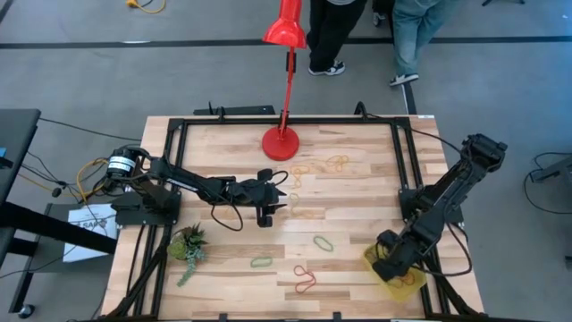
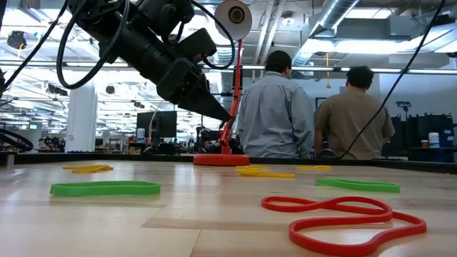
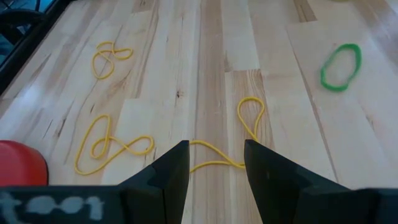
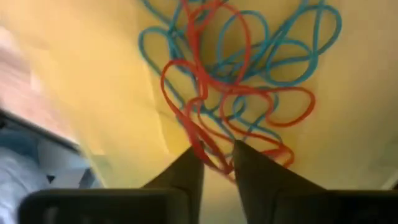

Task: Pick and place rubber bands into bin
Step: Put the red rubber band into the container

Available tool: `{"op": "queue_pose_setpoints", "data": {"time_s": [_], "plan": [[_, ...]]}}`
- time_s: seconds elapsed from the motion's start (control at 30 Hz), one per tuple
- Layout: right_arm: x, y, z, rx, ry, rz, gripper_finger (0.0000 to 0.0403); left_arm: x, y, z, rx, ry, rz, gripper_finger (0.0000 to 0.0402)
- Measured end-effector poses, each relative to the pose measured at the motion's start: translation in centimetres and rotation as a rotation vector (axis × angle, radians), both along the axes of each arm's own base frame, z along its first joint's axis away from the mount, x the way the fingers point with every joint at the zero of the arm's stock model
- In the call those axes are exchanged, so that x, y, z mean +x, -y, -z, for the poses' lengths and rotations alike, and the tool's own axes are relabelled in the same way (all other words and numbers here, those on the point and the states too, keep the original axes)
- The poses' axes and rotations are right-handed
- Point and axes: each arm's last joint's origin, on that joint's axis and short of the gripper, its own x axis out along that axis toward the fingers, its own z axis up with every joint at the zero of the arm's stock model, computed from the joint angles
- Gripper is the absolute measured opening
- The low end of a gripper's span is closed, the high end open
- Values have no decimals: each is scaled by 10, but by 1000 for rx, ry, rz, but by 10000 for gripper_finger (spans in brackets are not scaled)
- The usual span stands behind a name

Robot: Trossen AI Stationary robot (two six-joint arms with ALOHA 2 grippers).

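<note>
Bands, red and blue, lie tangled in the yellow bin at the table's right front corner. I see my right gripper down inside it, fingers barely parted around a red strand. Left gripper hovers released over a yellow band.

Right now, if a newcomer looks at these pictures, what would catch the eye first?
Probably the red lamp standing at the table's far edge, then the coloured rubber bands scattered over the wood. The right end effector is down in the yellow bin at the near right corner, over a red and blue tangle, while the left end effector is open above a yellow band.
</note>
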Motion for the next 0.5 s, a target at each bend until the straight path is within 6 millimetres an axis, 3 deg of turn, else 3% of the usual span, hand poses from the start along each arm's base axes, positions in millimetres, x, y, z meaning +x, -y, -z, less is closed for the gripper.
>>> {"op": "queue_pose_setpoints", "data": {"time_s": [0.33, 0.5], "plan": [[7, -6, -33, -121, 113, 43, 225, 0, 0, 0, 0, -1, 0, 144], [16, -9, -52, -200, 283, 99, 258, 0, 0, 0, 0, -1, 0, 144]]}}
